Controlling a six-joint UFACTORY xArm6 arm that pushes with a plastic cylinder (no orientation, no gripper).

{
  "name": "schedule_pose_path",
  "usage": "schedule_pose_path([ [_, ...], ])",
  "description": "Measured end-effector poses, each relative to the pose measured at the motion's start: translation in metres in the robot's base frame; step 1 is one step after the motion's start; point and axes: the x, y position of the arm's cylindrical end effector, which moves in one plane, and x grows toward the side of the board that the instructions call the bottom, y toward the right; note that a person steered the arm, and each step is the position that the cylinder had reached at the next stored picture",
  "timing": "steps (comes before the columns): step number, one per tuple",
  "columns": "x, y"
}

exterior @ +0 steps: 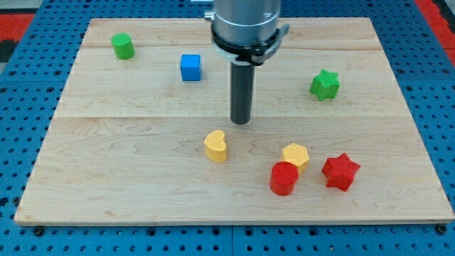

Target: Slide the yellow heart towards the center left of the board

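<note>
Rod hangs down from the arm's grey housing at the top centre of the frame; my tip (241, 121) sits near the middle of the wooden board (128, 178). There are no jaws to open or close, and the rod holds nothing. The tip touches no block: a strip of bare wood shows between it and the nearest one.

Yellow heart (216, 146) lies just below and slightly to the view's left of the tip, near but apart, a little below the board's centre.

Other blocks:
- Blue cube (190, 67), upper centre-left, to the left of the rod, well apart from the heart.
- Green cylinder (123, 46), upper left of the board.
- Green star (325, 84), right side, upper half.
- Yellow hexagon (295, 156), lower right of centre, with the red cylinder (284, 178) just below it, the two looking in contact or nearly so.
- Red star (340, 171), just right of that pair, close but apart.

Board rests on a blue pegboard surface (28, 128).
</note>
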Motion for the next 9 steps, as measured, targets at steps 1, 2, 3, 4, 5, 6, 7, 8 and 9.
schedule_pose_path([
  [1,0.002,0.001],
  [2,0.013,0.014],
  [3,0.028,0.018],
  [4,0.034,0.018],
  [5,0.034,0.004],
  [6,0.034,-0.005],
  [7,0.029,-0.008],
  [8,0.011,-0.020],
  [9,0.001,-0.024],
])
